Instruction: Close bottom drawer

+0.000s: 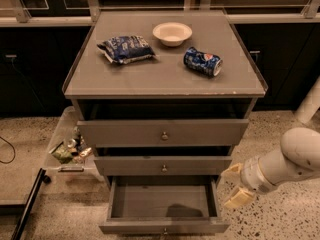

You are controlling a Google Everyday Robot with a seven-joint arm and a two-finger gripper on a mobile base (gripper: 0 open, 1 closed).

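Note:
A grey wooden cabinet (pixel 165 79) has three drawers. The bottom drawer (pixel 164 226) is pulled far out and its inside is bare; its small knob (pixel 164 230) shows at the lower edge of the view. The middle drawer (pixel 163 166) and top drawer (pixel 163 132) are pulled out a little. My gripper (pixel 233 185) is low at the right, just beside the bottom drawer's right side wall, with its two tan fingers (pixel 239 198) spread apart and holding nothing.
On the cabinet top lie a blue chip bag (pixel 125 49), a white bowl (pixel 172 33) and a crushed blue can (pixel 202 62). A clear bin of items (pixel 65 149) stands on the floor at the left. Dark cabinets line the back wall.

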